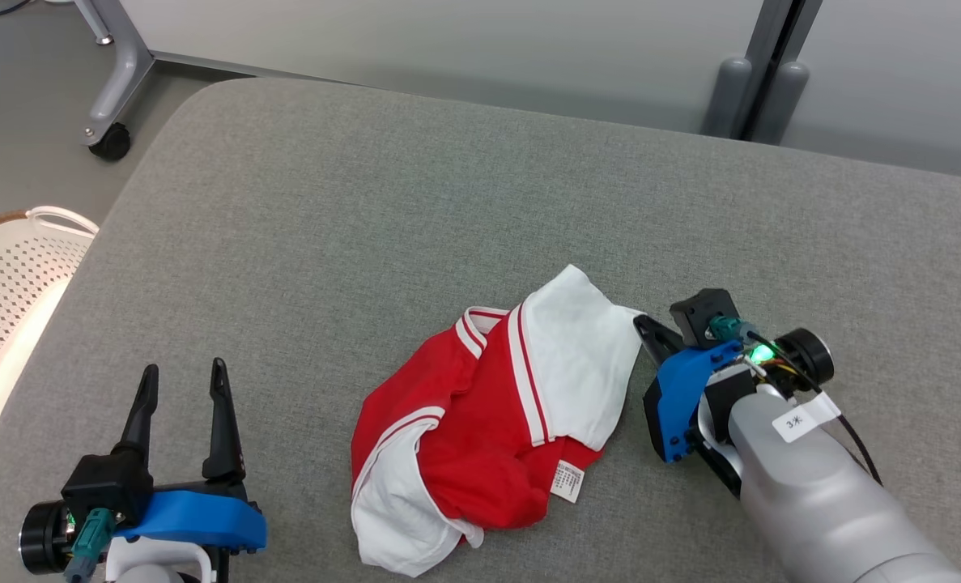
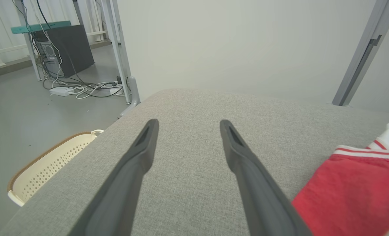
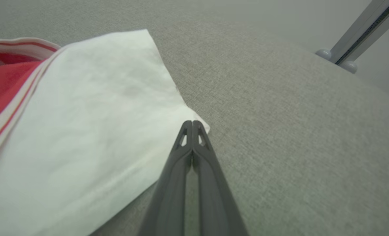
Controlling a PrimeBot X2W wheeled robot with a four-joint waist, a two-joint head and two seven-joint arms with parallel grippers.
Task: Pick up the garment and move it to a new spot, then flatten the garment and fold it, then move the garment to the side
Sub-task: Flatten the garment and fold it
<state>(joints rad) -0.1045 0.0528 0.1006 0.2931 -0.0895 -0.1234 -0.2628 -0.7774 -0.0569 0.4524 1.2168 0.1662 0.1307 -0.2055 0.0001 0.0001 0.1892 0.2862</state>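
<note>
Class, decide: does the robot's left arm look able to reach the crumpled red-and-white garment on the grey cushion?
Probably yes: the left gripper stands open beside the red-and-white garment, with bare grey cushion between them and nothing in the way.

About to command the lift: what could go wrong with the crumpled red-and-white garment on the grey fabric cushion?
1. The right gripper is shut at the tip of a white corner of the crumpled red-and-white garment; how much cloth it caught is unclear, so it may slip free.
2. The cloth lies bunched; lifted by one corner it may hang twisted.
3. The left gripper stands open, apart from the cloth: no second hold.
</note>
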